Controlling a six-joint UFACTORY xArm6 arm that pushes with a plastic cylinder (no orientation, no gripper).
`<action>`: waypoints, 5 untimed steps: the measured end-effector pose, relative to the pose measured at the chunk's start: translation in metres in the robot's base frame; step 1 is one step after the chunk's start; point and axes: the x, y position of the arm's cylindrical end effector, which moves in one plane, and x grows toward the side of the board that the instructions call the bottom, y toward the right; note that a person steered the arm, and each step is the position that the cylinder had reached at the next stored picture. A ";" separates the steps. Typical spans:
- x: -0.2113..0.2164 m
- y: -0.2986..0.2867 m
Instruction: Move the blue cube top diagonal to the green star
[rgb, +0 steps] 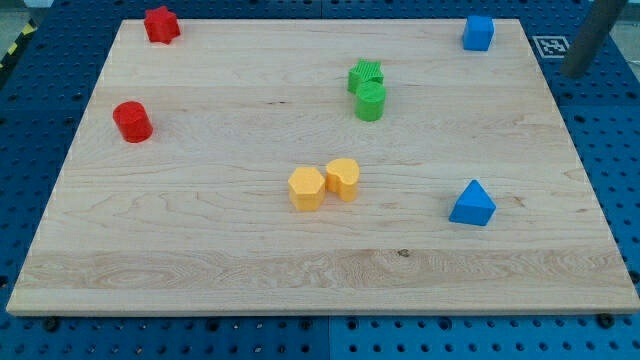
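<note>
I am looking down at a wooden board (200, 240) that sits on a blue table with little holes (600, 150). My rod (590, 35) comes in at the view's top right corner, past the edge of the board. I think my tip (574, 72) is the low end of it, over the blue table and not on the wood. There is no claw on this arm, only the rod, so nothing can open or close.

The blue cube (478, 33) sits near the board's top right corner. My tip is to the right of it and a bit lower, not touching it.

The green star (365, 74) is near the middle, closer to the top. A green cylinder (371, 102) sits just below it, touching it.

Two yellow blocks (306, 188) (343, 179) sit side by side in the middle. A blue triangle block (472, 204) is lower right. A red star (160, 25) is at the top left, and a red cylinder (132, 121) is below it.
</note>
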 end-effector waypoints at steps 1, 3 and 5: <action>0.001 0.005; 0.001 0.005; 0.003 0.005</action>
